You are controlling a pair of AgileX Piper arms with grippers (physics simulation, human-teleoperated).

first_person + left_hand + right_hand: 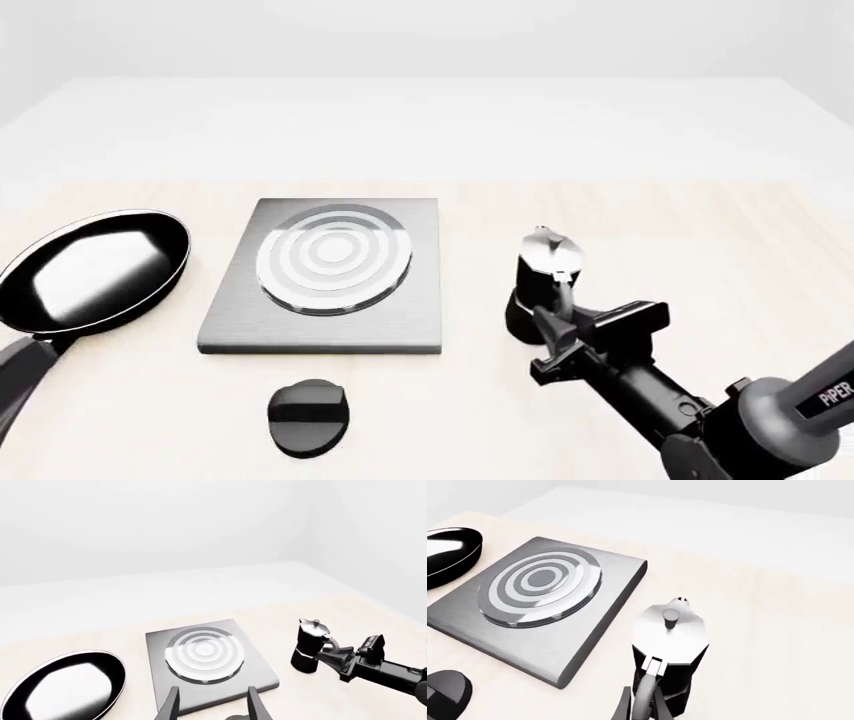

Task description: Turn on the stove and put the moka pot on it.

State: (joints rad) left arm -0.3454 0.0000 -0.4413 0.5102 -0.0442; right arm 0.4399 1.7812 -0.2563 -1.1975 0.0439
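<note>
While the right gripper (566, 330) is closing on the moka pot's black handle, its jaws are pinching that handle from either side, as the right wrist view is showing. The moka pot (541, 285) is standing upright on the table, just beside the stove (324, 276) at its 3 o'clock, apart from the slab. So the burner is lying toward 9 o'clock from the held pot, and the right arm is the nearer one for that carry. The left gripper (212, 704) is hovering with jaws spread, and the black knob (310, 414), at the stove's 6 o'clock, is lying on its side of the table.
</note>
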